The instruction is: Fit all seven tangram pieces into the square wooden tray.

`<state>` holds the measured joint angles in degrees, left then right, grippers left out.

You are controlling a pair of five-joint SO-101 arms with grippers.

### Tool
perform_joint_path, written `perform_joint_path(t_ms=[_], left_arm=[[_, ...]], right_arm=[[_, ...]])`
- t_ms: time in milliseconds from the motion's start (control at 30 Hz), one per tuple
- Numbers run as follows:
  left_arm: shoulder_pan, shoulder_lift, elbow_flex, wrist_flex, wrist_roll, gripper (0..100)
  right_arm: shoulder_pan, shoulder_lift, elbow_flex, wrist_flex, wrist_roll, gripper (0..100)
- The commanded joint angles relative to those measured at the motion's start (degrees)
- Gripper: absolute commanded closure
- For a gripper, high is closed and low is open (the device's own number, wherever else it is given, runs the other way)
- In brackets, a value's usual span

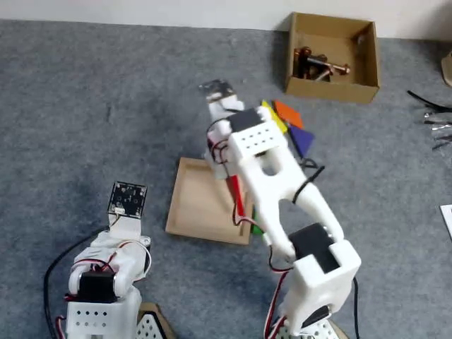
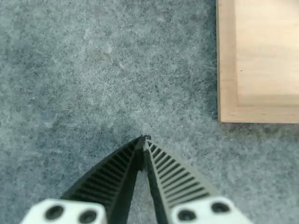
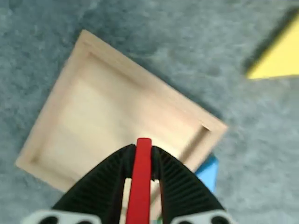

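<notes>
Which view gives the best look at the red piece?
Right wrist view: the red piece sits clamped edge-on in the right gripper, over the wooden tray. The high view catches a red sliver beside the arm.

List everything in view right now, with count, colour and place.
tray: one, light wood, centre of the grey surface
red piece: one, red, on edge in the right gripper, over the tray
yellow piece: one, yellow, beyond the tray
orange piece: one, orange, beside the yellow
dark blue piece: one, by those two
light blue piece: one, beside the tray's outer edge
green piece: one, peeking out at the tray's near corner
box: one, brown cardboard, far right
metal parts: several, coppery, in the box
cables: black, right edge
left gripper: shut, near a tray corner
right gripper: shut on the red piece
</notes>
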<state>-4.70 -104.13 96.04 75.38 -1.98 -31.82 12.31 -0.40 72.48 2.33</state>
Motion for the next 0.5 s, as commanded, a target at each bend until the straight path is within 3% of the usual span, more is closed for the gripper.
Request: perform_joint_path(t_ms=[0,467], left_arm=[[-0.6,-0.3,1.1,0.2,-0.5,99],[-0.6,-0.3,1.1,0.2,-0.5,99]], right_arm=[[-2.1,-3.6,3.3,-6.9,-2.3,99.4],[-5.8,-3.5,8.9,-9.7,-2.3,99.3]])
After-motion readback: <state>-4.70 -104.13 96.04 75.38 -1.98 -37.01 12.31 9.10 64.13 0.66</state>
